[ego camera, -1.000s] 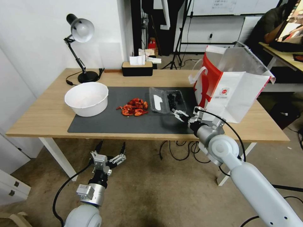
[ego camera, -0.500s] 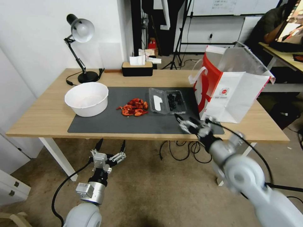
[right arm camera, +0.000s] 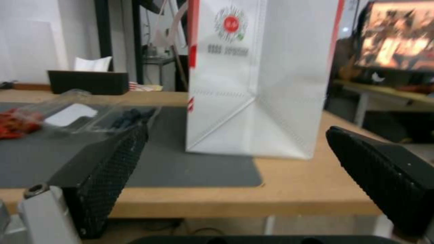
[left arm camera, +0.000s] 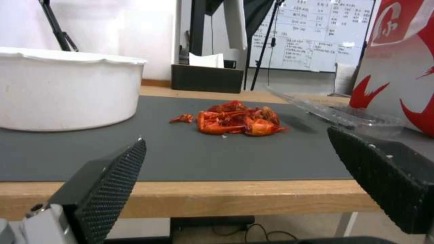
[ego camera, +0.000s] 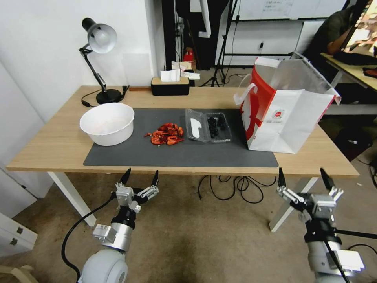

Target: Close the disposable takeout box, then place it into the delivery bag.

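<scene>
Two grippers hang below the table edge, left gripper [ego camera: 140, 184] and right gripper [ego camera: 303, 183], both spread wide and empty. The takeout box [ego camera: 208, 126] lies open ahead-left of the right one, beside the bag [ego camera: 288, 114]. I'd flip the labelled lid over gently.

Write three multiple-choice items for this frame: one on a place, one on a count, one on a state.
1. Where is the takeout box?
A. inside the delivery bag
B. on the dark mat, between the red crayfish and the bag
C. in the white bowl

2. How many pincers hang below the table edge?
A. none
B. one
C. two

3. The box lid is:
A. open, slanting up
B. shut
C. removed

Key: 1 B, it lies between the crayfish and the delivery bag. 2 C, left pincer and right pincer both hang there, open. 3 A, the labelled lid slants up beside the berries.
</scene>
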`<state>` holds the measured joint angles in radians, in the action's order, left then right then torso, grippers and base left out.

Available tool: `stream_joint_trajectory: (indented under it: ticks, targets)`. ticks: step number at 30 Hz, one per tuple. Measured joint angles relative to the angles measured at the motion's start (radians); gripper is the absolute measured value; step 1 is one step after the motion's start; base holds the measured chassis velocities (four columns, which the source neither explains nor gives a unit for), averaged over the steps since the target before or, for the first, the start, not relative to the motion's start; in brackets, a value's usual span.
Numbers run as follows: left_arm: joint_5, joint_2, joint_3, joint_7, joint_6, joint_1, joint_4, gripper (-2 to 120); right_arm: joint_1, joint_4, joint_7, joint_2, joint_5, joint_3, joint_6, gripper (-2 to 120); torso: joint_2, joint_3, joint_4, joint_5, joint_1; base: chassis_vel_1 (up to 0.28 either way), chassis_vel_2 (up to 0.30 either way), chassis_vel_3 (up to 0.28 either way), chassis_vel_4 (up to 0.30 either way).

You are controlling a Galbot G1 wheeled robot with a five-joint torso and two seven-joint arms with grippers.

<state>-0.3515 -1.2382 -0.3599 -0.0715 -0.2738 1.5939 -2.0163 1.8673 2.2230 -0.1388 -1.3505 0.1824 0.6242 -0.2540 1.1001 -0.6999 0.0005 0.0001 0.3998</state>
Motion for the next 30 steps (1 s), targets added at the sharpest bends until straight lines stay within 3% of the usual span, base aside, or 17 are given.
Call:
stream_joint_trajectory:
  ticks: [4,13,17,20,21,22,23,24,25,26,27,29,30]
  targets:
    - [0.006,-0.007,0.004,-0.001,0.012,-0.004,0.0,100,-0.013,-0.043,0.037,0.009,0.075,-0.005,-0.023,100,0.0,0.0,-0.0003,-0.0001,0.0,0.0,0.0,0.0,0.0]
    - [-0.005,-0.005,0.012,-0.014,0.023,-0.012,0.005,100,-0.033,-0.073,0.073,0.018,0.099,-0.015,-0.024,100,0.0,0.0,-0.0003,-0.0001,0.0,0.0,0.0,0.0,0.0]
    - [-0.066,0.006,0.052,-0.085,0.035,-0.05,0.0,100,-0.041,-0.088,0.102,0.017,0.119,-0.03,-0.044,100,0.0,0.0,-0.0003,-0.0002,0.0,0.0,0.0,0.0,0.0]
    - [-0.257,0.038,0.121,-0.12,0.023,-0.163,-0.005,100,-0.054,-0.101,0.126,0.02,0.138,-0.037,-0.067,100,0.0,0.0,-0.0003,0.0,0.0,0.0,0.0,0.0,0.0]
    - [-0.257,0.038,0.121,-0.12,0.023,-0.163,-0.005,100,-0.054,-0.101,0.126,0.02,0.138,-0.037,-0.067,100,0.0,0.0,-0.0003,0.0,0.0,0.0,0.0,0.0,0.0]
    - [-0.343,0.051,0.146,-0.134,0.032,-0.214,-0.014,100,-0.059,-0.105,0.129,0.026,0.142,-0.039,-0.067,100,0.0,0.0,-0.0013,-0.0003,0.0,0.0,0.0,0.0,0.0]
    - [-0.559,0.076,0.202,-0.161,0.08,-0.301,-0.049,100,-0.073,-0.111,0.13,0.041,0.143,-0.048,-0.063,100,0.0,0.0,0.0001,0.0004,0.0,0.0,0.0,0.0,0.0]
    - [-0.559,0.076,0.202,-0.161,0.08,-0.301,-0.049,100,-0.073,-0.111,0.13,0.041,0.143,-0.048,-0.063,100,0.0,0.0,0.0001,0.0004,0.0,0.0,0.0,0.0,0.0]
    - [-0.742,0.083,0.26,-0.21,0.128,-0.373,-0.071,100,-0.072,-0.111,0.129,0.042,0.143,-0.048,-0.06,100,0.0,0.0,-0.0004,0.0,0.0,0.0,0.0,0.0,0.0]
    - [-0.828,0.081,0.293,-0.241,0.159,-0.41,-0.075,100,-0.072,-0.112,0.129,0.042,0.143,-0.047,-0.059,100,0.0,0.0,-0.0007,-0.0001,0.0,0.0,0.0,0.0,0.0]
    - [-0.892,0.077,0.327,-0.273,0.18,-0.445,-0.076,100,-0.07,-0.112,0.128,0.041,0.142,-0.045,-0.058,100,0.0,0.0,-0.0006,0.0001,0.0,0.0,0.0,0.0,0.0]
    - [-0.919,0.072,0.351,-0.291,0.188,-0.466,-0.074,100,-0.07,-0.112,0.127,0.041,0.141,-0.044,-0.058,100,0.0,0.0,-0.0006,0.0001,0.0,0.0,0.0,0.0,0.0]
    - [-0.953,0.057,0.413,-0.327,0.203,-0.52,-0.052,100,-0.068,-0.112,0.123,0.039,0.138,-0.041,-0.056,100,0.0,0.0,-0.0006,0.0,0.0,0.0,0.0,0.0,0.0]
